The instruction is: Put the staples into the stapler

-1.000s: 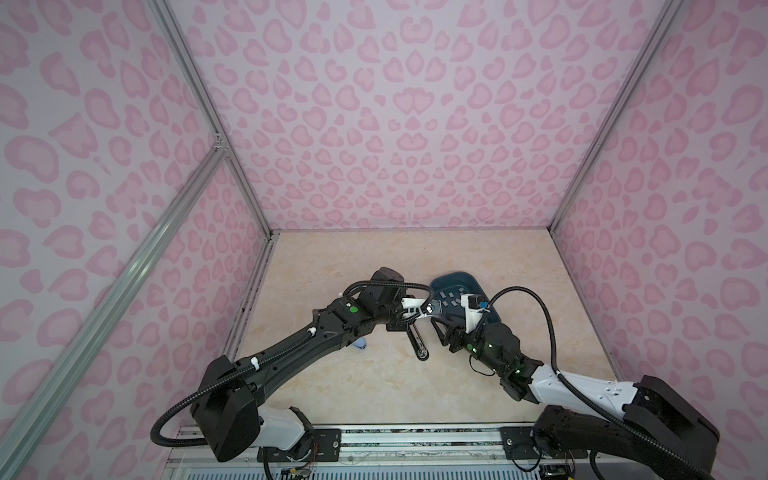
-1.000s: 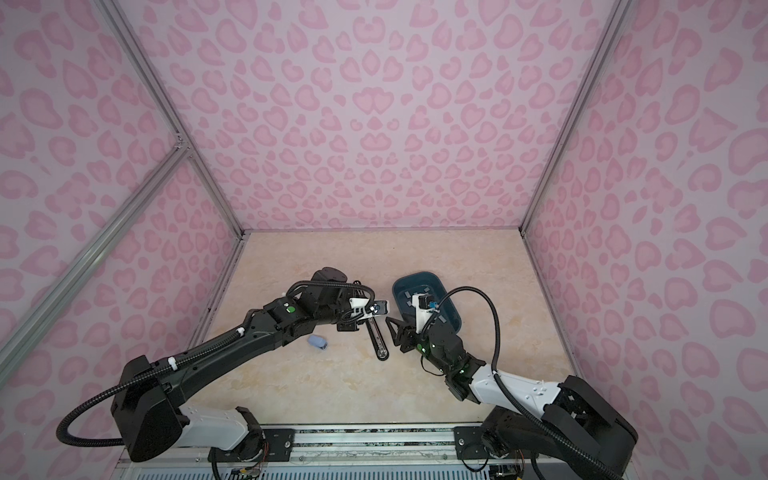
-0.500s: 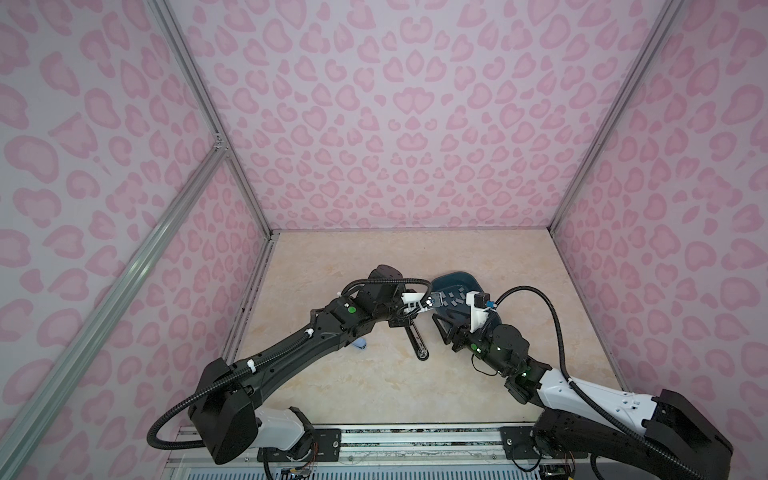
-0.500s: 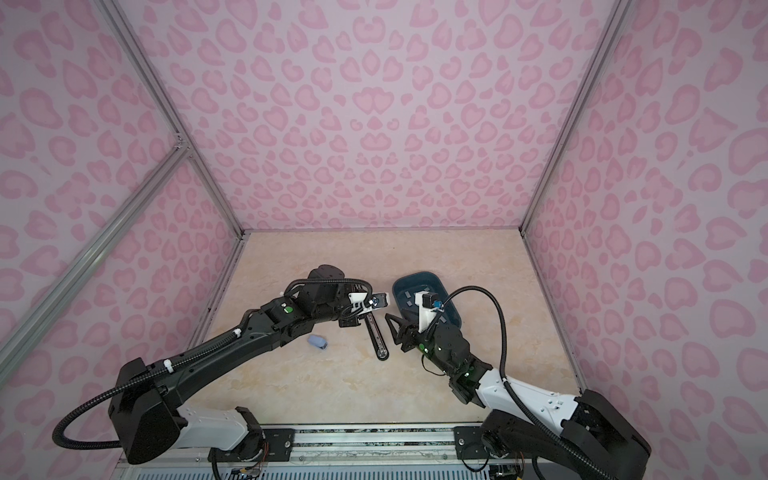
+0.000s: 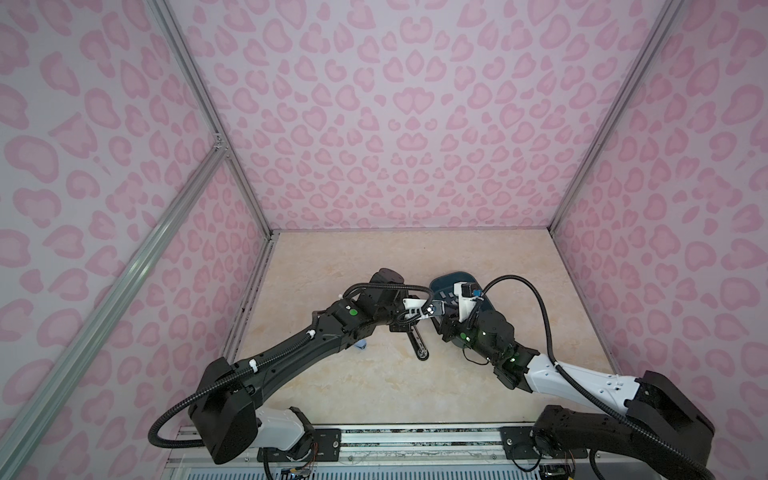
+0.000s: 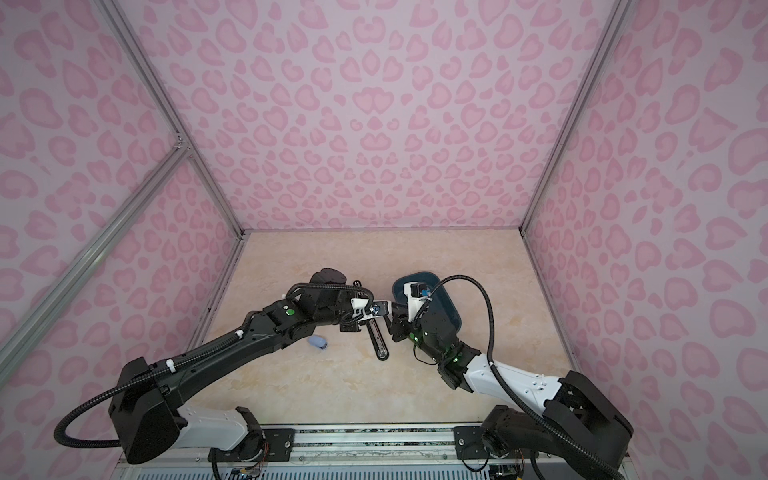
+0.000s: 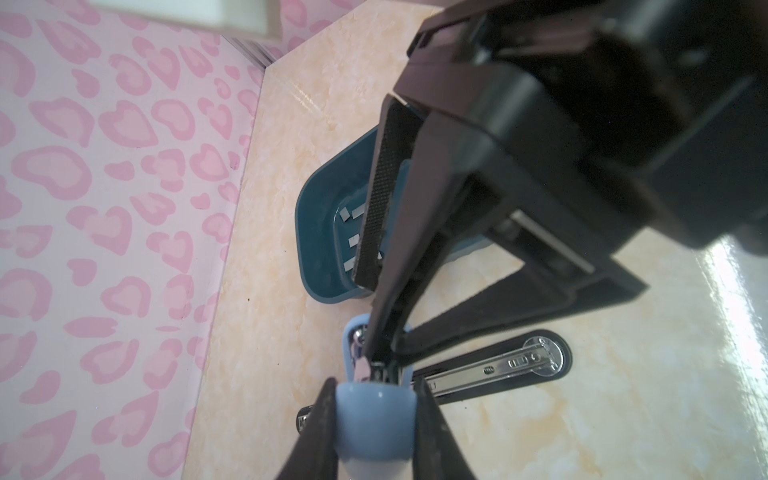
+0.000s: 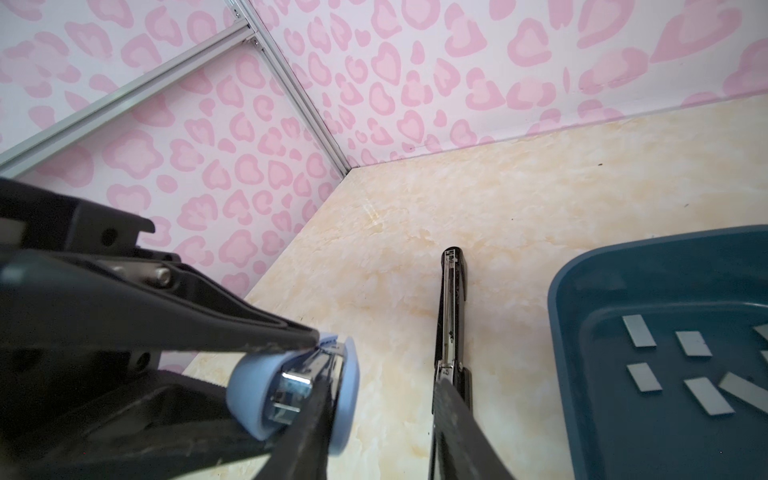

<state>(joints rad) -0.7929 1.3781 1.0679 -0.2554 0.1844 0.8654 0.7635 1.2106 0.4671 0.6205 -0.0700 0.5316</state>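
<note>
My left gripper (image 7: 374, 401) is shut on a small light-blue stapler (image 7: 374, 424), held above the floor with its metal channel (image 8: 291, 390) facing my right gripper. My right gripper (image 8: 384, 386) is open. One of its fingers (image 8: 307, 432) lies along that channel and the other stands outside the blue shell, with bare floor in the gap. In both top views the two grippers meet at mid-floor (image 5: 434, 311) (image 6: 384, 311). Several grey staples (image 8: 694, 345) (image 7: 351, 241) lie in the teal tray (image 8: 582, 374) (image 5: 440, 280) (image 6: 451, 316). I see no staple strip between my right fingers.
A black stapler (image 5: 417, 343) (image 6: 377, 336) (image 7: 498, 365) (image 8: 451, 316) lies opened flat on the marble floor under the grippers. Another small light-blue stapler (image 6: 318, 341) (image 5: 362, 344) lies by the left arm. Pink patterned walls close in three sides.
My right gripper's jaws have narrowed and it has edged closer to the stapler in my left gripper. The left arm has held still.
</note>
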